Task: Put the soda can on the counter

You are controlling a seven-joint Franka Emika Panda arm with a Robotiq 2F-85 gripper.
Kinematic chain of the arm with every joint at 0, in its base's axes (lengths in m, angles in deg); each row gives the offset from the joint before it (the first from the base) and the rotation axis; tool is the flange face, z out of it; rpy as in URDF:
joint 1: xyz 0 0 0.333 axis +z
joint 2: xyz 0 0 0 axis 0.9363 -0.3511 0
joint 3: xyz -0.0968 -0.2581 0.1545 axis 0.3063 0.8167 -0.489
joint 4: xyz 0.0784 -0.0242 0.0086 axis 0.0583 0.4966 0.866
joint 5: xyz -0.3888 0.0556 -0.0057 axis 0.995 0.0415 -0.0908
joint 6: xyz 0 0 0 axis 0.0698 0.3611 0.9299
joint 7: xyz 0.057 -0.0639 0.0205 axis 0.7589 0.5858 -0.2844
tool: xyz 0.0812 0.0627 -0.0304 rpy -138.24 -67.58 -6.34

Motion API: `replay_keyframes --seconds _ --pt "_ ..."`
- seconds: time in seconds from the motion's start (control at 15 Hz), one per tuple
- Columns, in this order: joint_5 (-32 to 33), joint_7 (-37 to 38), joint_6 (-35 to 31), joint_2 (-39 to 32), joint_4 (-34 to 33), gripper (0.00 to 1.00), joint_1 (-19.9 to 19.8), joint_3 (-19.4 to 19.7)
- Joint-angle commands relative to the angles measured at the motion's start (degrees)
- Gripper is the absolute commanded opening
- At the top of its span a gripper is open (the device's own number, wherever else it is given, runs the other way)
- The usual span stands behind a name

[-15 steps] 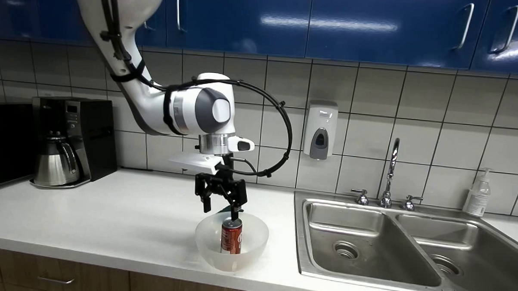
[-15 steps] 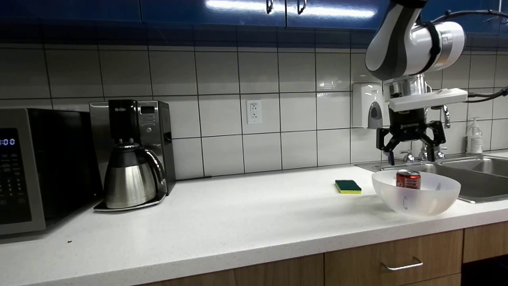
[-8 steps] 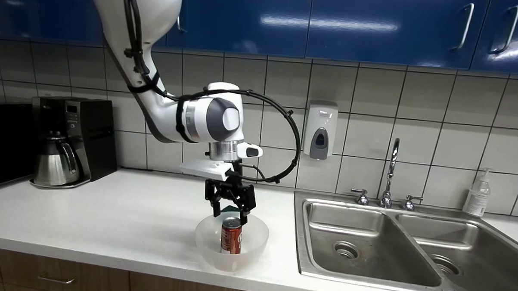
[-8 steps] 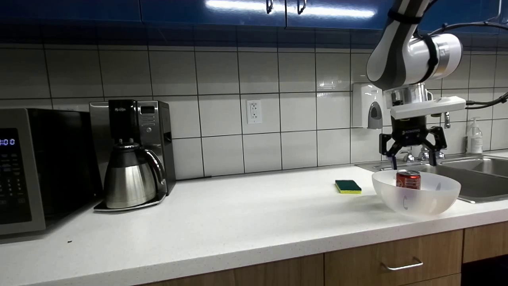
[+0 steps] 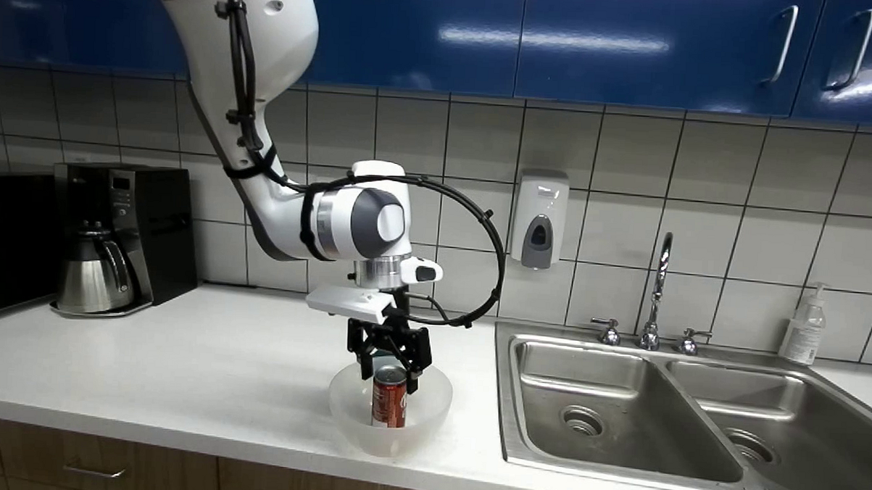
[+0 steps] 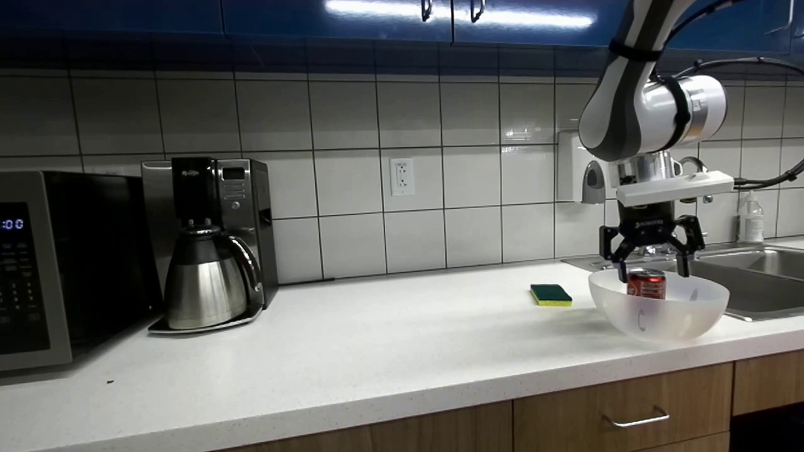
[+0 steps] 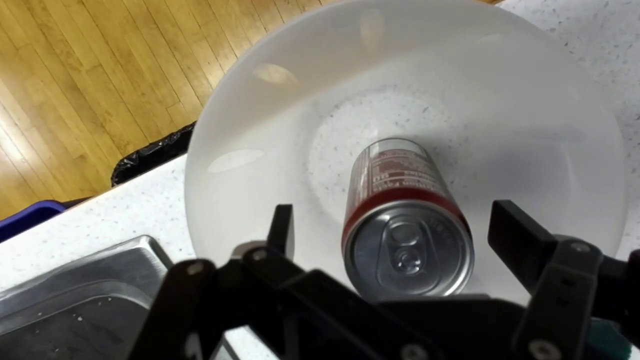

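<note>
The red soda can [image 5: 388, 406] stands upright inside a clear, frosted round bowl [image 5: 430, 426]. In another exterior view, the can [image 6: 646, 285] pokes above the bowl's near wall [image 6: 666, 320]. The white counter [image 5: 207, 367] carries the bowl. My gripper [image 5: 389, 381] points down over the bowl and is open, with its fingertips around the height of the can's top. In the wrist view, the can's silvery top [image 7: 407, 250] lies between the two fingers [image 7: 395, 227], with a gap on both sides. The can's lower part is hidden by the bowl wall in an exterior view.
A steel double sink [image 5: 507, 392] lies close beside the bowl. A green and yellow sponge [image 6: 551, 295] lies on the counter behind the bowl. A coffee maker with a steel pot [image 6: 207, 282] and a microwave [image 6: 56, 270] stand at the far end. The counter's front edge is near the bowl.
My gripper has moved down and across over the bowl, so its fingertips have come down to around the can's top. It stays open. The can and bowl have not moved.
</note>
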State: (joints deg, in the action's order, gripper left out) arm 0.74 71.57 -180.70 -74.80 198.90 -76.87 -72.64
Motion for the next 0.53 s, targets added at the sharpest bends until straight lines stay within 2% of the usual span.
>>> replay_keyframes --seconds 0.0,0.4,0.47 --pt "0.29 -1.48 -1.78 -1.93 -0.92 1.0 0.0 0.42" --pt "-0.19 -1.86 -3.75 -3.15 -0.95 1.0 0.21 0.32" --pt "-0.49 -2.05 -4.01 -3.06 -0.79 0.75 0.2 0.17"
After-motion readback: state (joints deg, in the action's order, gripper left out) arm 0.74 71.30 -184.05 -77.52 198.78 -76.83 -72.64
